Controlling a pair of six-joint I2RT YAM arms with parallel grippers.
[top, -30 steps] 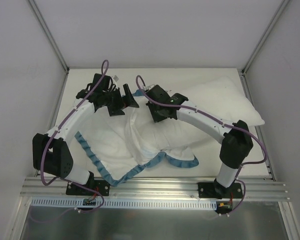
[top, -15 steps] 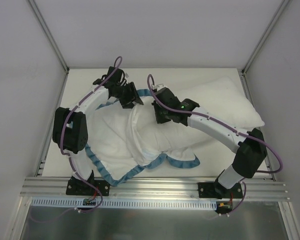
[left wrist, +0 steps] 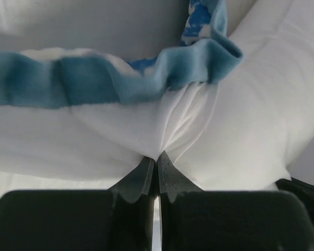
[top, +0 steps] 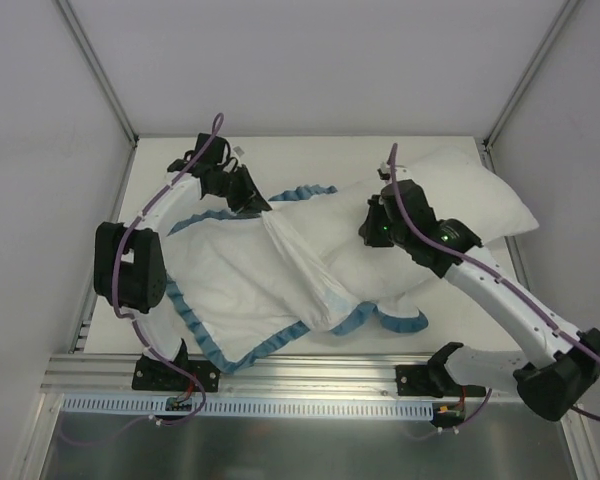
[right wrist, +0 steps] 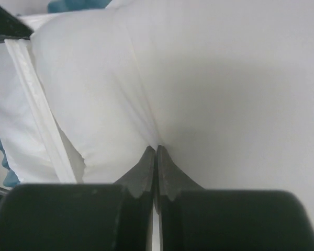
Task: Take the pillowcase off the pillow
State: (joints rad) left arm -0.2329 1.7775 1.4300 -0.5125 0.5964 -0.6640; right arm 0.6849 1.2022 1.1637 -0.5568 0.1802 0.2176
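The pillowcase (top: pixel 230 285) lies inside out at the left and middle of the table, white with a teal ruffled edge (top: pixel 195 320). The plump white pillow (top: pixel 480 200) stretches to the back right, its left end still at the cover's mouth. My left gripper (top: pixel 255 200) is shut on the pillowcase's white cloth just under the teal ruffle (left wrist: pixel 94 78), the pinch showing at the left gripper's tips (left wrist: pixel 157 157). My right gripper (top: pixel 372 225) is shut on a fold of the pillow's fabric (right wrist: pixel 225 78), pinched at the right gripper's tips (right wrist: pixel 156 149).
White enclosure walls stand close on the left, back and right of the white table (top: pixel 310 160). An aluminium rail (top: pixel 310 375) with both arm bases runs along the near edge. The right arm's elbow (top: pixel 555 380) hangs past the front right corner.
The left gripper has closed on the pillowcase by its teal edge. The right arm has swung right, pulling the pillow farther out toward the right.
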